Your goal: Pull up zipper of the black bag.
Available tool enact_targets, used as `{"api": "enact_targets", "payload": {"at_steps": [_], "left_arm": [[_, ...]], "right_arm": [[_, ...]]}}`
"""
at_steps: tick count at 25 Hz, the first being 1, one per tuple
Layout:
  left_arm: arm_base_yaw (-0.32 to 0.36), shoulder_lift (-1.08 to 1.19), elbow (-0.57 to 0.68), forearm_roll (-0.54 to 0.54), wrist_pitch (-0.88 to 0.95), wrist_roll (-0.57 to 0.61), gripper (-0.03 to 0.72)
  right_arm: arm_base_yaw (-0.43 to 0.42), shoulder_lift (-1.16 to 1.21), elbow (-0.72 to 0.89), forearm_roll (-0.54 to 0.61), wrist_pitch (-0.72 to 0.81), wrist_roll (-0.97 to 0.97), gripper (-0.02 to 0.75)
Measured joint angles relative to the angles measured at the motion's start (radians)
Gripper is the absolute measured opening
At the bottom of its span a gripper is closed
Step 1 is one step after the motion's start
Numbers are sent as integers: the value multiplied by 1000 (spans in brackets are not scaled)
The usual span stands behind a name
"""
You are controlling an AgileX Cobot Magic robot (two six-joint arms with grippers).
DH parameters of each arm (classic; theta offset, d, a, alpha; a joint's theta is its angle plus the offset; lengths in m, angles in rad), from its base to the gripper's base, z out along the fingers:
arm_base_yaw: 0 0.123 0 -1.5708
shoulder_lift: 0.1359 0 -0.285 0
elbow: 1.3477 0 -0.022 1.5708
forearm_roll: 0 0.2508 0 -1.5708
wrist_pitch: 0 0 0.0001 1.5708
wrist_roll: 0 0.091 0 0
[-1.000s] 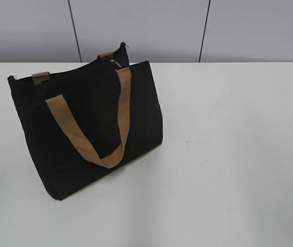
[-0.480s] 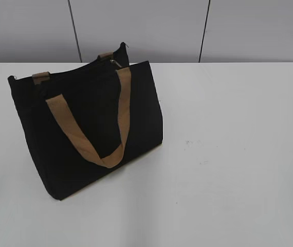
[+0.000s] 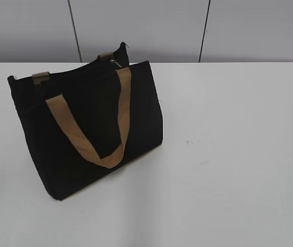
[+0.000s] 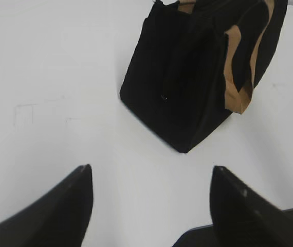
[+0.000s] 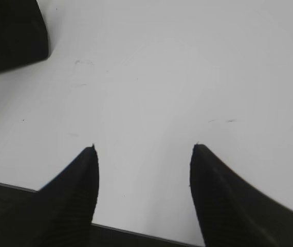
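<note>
One black bag (image 4: 187,82) with two tan strap handles (image 3: 85,136) stands on the white table (image 3: 229,154), ahead of the left claw (image 4: 151,177). Both the left and the right claw (image 5: 144,149) gape wide, holding nothing.

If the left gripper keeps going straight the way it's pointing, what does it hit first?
Probably the boxy black fabric bag. The open left gripper points across bare white table toward its lower corner, nothing between them. Depth is unclear, so it might touch the table first.
</note>
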Motion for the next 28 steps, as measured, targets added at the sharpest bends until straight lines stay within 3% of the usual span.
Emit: {"api": "enact_targets", "payload": {"at_steps": [15, 19, 28], "left_arm": [[7, 0, 0, -20, -2, 0, 529], [71, 0, 0, -20, -3, 0, 529], [267, -87, 0, -20, -4, 0, 529]], "right_arm": [[-1, 0, 0, -3, -7, -17, 443], [-45, 0, 0, -2, -7, -17, 443], [-243, 0, 0, -1, -7, -18, 443]]}}
